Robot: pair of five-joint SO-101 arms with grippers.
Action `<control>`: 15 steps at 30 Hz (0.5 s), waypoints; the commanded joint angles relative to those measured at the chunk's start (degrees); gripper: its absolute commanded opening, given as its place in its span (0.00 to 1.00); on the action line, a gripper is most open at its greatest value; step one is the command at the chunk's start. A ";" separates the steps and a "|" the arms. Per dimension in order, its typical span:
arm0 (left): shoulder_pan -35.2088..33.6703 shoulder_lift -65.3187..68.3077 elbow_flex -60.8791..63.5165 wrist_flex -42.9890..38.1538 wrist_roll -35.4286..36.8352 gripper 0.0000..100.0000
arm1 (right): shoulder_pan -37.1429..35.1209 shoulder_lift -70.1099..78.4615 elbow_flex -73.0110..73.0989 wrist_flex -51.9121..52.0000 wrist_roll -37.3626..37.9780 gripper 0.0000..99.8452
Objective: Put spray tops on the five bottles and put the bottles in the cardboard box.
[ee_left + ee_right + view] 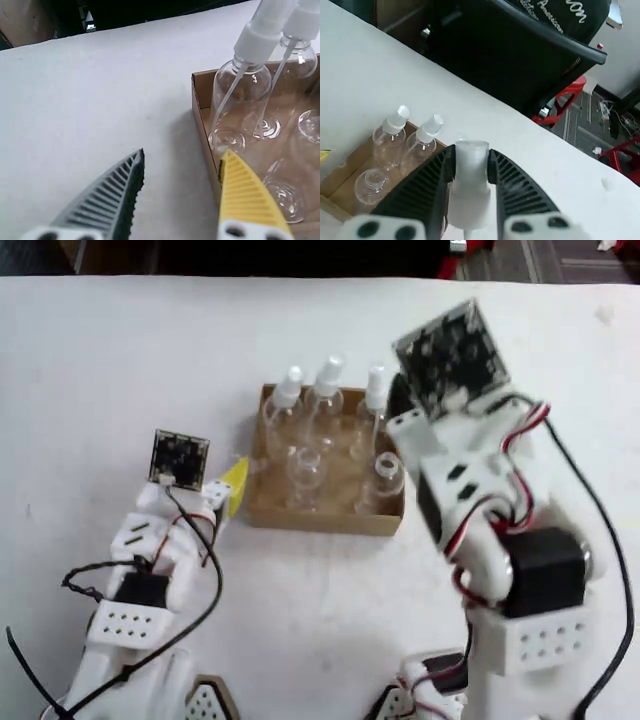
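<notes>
Now the right end effector (471, 151) is clamped on a spray top (469, 187) above the cardboard box (320, 518), mid-worktop (120, 360), where five bottles (305, 472) stand. The left end effector (183, 151) gapes wide and empty beside the box wall facing the worktop's left edge.

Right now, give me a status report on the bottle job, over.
Left gripper open, at the cardboard box wall. Right gripper shut on a spray top. Three capped bottles, two open-necked bottles in the box. No obstruction seen.
</notes>
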 commanded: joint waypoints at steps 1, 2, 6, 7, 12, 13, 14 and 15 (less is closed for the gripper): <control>0.13 -1.36 -0.53 -1.23 -0.70 0.23 | -1.98 -4.97 8.53 -10.68 -0.97 0.01; 0.13 -1.36 -0.53 -1.23 -0.70 0.23 | -1.71 -5.41 10.02 -13.58 -2.73 0.01; 0.13 -1.36 -0.53 -1.23 -0.70 0.23 | -0.22 -5.41 12.31 -21.14 -14.95 0.01; 0.13 -1.36 -0.53 -1.23 -0.70 0.23 | -0.22 -5.41 12.31 -22.11 -17.32 0.01; 0.13 -1.36 -0.53 -1.23 -0.70 0.23 | 0.13 -5.41 12.57 -29.05 -20.40 0.01; 0.13 -1.36 -0.53 -1.23 -0.70 0.23 | 0.13 -5.41 13.27 -30.37 -20.48 0.01; 0.13 -1.36 -0.53 -1.32 -0.70 0.23 | -0.31 -5.76 14.42 -32.13 -20.48 0.01; 0.13 -1.36 -0.53 -1.32 -0.70 0.23 | -0.48 -5.93 15.74 -34.07 -20.48 0.01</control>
